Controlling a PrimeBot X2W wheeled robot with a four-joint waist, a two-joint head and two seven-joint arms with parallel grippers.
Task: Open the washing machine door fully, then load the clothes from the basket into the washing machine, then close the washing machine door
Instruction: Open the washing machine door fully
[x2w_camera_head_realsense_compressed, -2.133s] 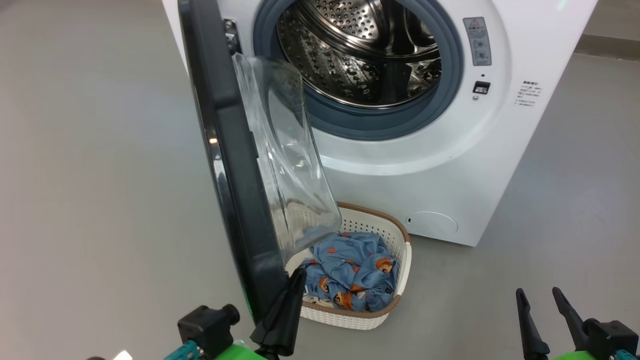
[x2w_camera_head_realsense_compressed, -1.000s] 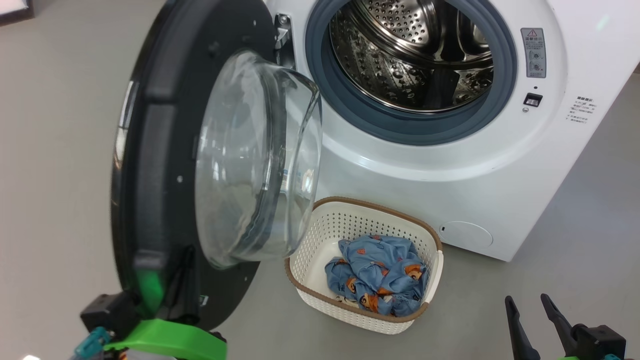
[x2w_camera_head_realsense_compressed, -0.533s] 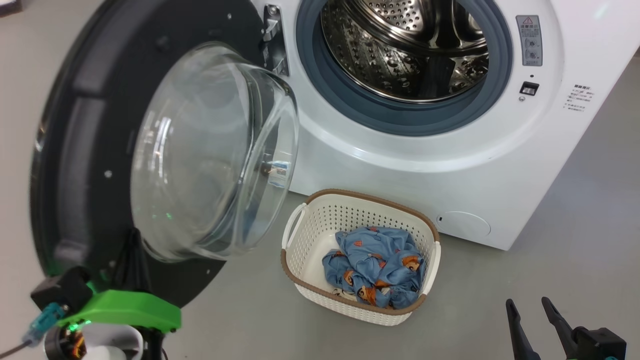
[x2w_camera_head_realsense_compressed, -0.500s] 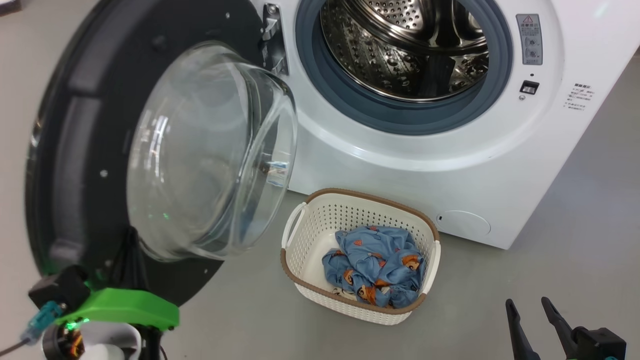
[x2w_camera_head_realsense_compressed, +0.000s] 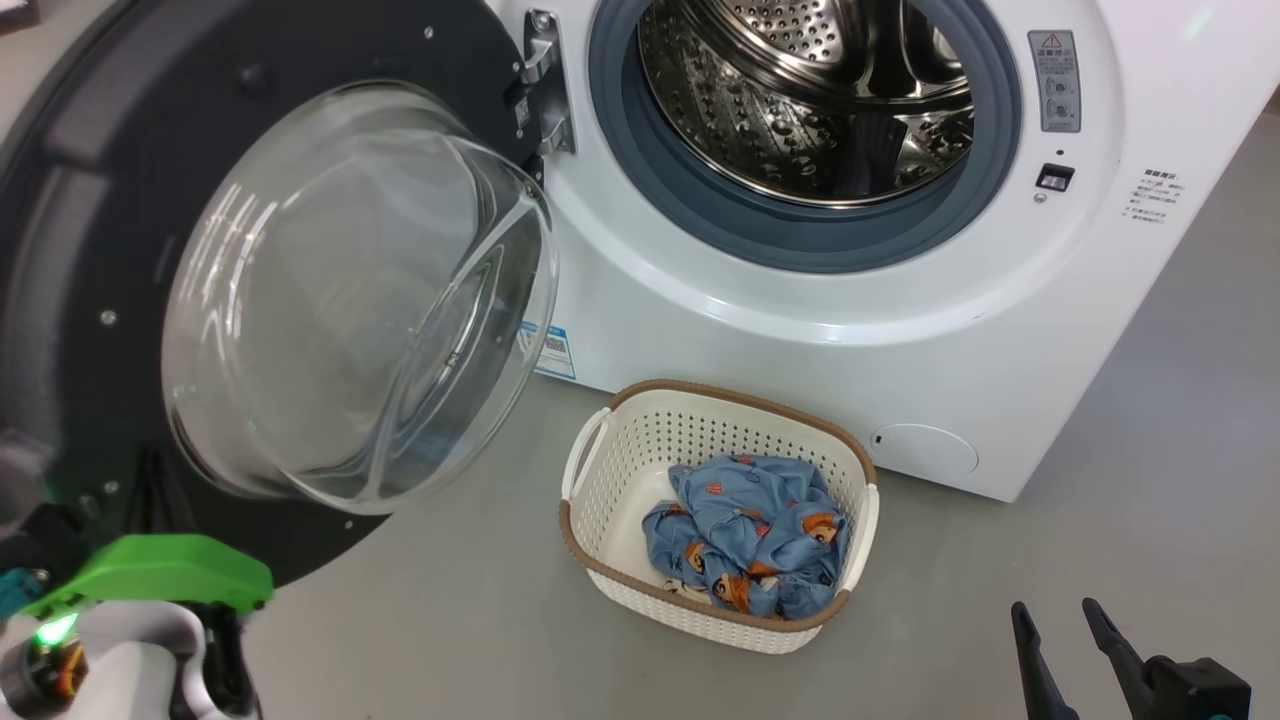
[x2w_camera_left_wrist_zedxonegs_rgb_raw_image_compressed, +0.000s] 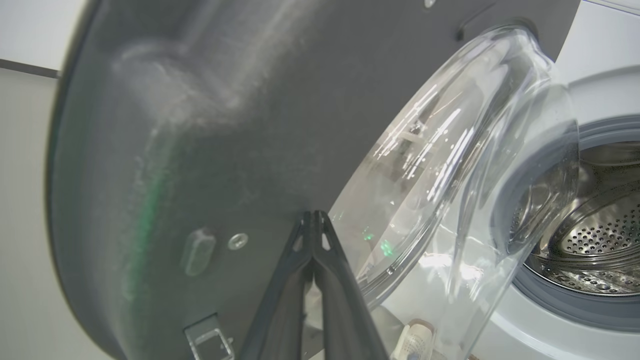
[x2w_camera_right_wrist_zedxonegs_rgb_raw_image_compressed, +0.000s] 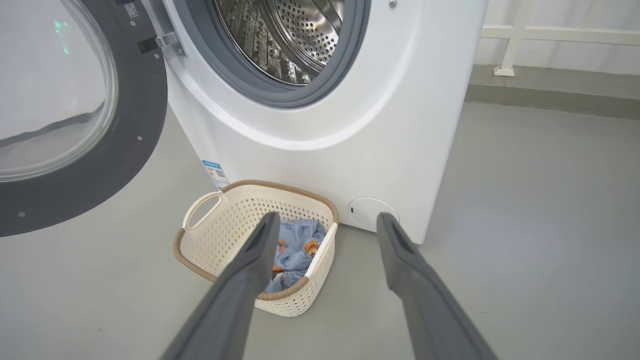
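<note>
The washing machine (x2w_camera_head_realsense_compressed: 760, 350) stands with its steel drum (x2w_camera_head_realsense_compressed: 800, 90) exposed. Its round black door (x2w_camera_head_realsense_compressed: 90, 230), with a bulging glass bowl (x2w_camera_head_realsense_compressed: 350, 300), is swung far out to the left. My left gripper (x2w_camera_left_wrist_zedxonegs_rgb_raw_image_compressed: 313, 216) is shut on nothing, its tips against the door's dark inner face (x2w_camera_left_wrist_zedxonegs_rgb_raw_image_compressed: 225, 125) beside the bowl's edge. Its green wrist mount (x2w_camera_head_realsense_compressed: 150, 575) sits below the door. The cream basket (x2w_camera_head_realsense_compressed: 740, 400) (x2w_camera_right_wrist_zedxonegs_rgb_raw_image_compressed: 225, 240) stands on the floor before the machine and holds the blue clothes (x2w_camera_head_realsense_compressed: 750, 530) (x2w_camera_right_wrist_zedxonegs_rgb_raw_image_compressed: 295, 240). My right gripper (x2w_camera_head_realsense_compressed: 1054, 605) (x2w_camera_right_wrist_zedxonegs_rgb_raw_image_compressed: 327, 218) hangs open to the basket's right, apart from it.
Grey floor (x2w_camera_head_realsense_compressed: 1150, 480) spreads to the right of the machine and in front of the basket. A blue energy sticker (x2w_camera_head_realsense_compressed: 548, 350) and a round lower cover (x2w_camera_head_realsense_compressed: 925, 448) mark the machine's front. A wall base and a white post (x2w_camera_right_wrist_zedxonegs_rgb_raw_image_compressed: 505, 65) run behind on the right.
The door has swung further open to the left, and my shut left gripper has gone left with it. The right gripper, basket and clothes have stayed put.
</note>
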